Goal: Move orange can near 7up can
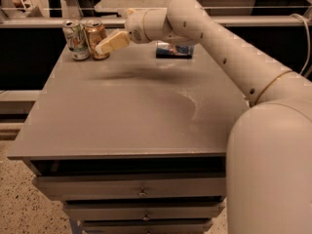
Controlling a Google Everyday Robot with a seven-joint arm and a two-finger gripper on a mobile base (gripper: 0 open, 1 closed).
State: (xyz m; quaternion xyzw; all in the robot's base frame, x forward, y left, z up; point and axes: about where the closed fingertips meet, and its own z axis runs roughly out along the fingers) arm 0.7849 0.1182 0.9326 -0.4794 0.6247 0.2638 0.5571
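So the orange can (96, 38) already stands right beside the 7up can (76, 40), just past the claw (106, 46). Can't tell if it's gripping; next it backs off, I'd guess.

Reached pale arm (229, 50) from bulky shoulder (273, 169) at lower right, up and across toward far left. Bent at rounded elbow (183, 13), wrist (146, 26) turned leftward. Pointed cream gripper (111, 43) down-left, low at far-left end of reach.

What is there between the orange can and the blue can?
In the camera view, only the robot's hand is between them, close beside the orange can. The blue can is farther to the right.
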